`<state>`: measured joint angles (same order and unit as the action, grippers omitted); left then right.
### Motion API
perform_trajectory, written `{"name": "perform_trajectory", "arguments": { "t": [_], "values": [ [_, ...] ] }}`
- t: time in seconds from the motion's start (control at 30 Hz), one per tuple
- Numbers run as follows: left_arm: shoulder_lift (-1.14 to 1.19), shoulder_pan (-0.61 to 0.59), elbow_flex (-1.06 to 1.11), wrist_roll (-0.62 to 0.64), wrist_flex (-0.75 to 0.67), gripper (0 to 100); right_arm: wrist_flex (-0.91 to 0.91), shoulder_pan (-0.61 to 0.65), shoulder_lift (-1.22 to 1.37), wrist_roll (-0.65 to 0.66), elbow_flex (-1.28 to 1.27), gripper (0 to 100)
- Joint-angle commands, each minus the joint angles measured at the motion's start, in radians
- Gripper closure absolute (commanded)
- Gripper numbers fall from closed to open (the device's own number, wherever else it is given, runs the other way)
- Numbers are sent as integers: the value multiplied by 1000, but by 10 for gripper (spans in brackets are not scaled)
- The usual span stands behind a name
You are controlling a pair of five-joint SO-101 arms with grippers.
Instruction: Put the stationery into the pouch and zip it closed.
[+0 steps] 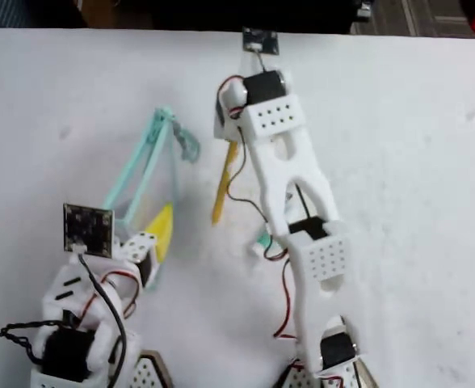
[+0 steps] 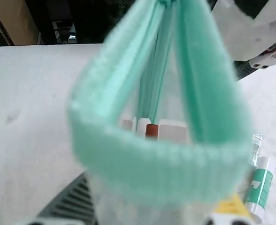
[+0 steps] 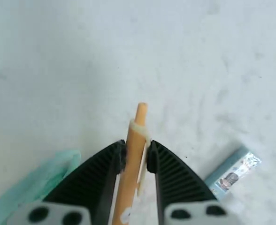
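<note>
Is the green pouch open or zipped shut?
Open. The pouch has its zipper edges spread wide apart, with stationery showing inside.

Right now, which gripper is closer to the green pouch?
Left. The left gripper sits right at the mouth of the pouch; the right gripper is off beside it, clamped on the orange pen.

Both arms are white printed plastic. The right arm (image 1: 284, 158) has perforated plates (image 1: 322, 259), black servos (image 1: 263, 85), thin red and black wires (image 1: 286, 299), and black ribbed jaws on pale bases. The left arm (image 1: 76, 297) carries a black camera board (image 1: 87, 229) and a thick black cable (image 1: 116, 311).
</note>
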<state>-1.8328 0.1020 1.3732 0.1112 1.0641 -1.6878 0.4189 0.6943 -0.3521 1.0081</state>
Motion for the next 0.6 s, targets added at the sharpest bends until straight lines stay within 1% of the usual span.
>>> {"name": "perform_trajectory", "arguments": {
  "t": [0.0, 0.13, 0.3, 0.43, 0.57],
  "values": [
    [5, 1, 8, 15, -21, 789, -24, -25, -113, 41, 12, 981],
    [5, 1, 8, 15, -21, 789, -24, -51, -177, 100, 17, 981],
    [5, 1, 6, 15, -21, 789, -24, -91, -321, 103, 17, 981],
    [5, 1, 3, 15, -21, 789, -24, -65, -447, 106, 17, 981],
    [5, 1, 2, 15, -18, 789, -22, -22, -593, 216, 17, 981]
  ]
}}
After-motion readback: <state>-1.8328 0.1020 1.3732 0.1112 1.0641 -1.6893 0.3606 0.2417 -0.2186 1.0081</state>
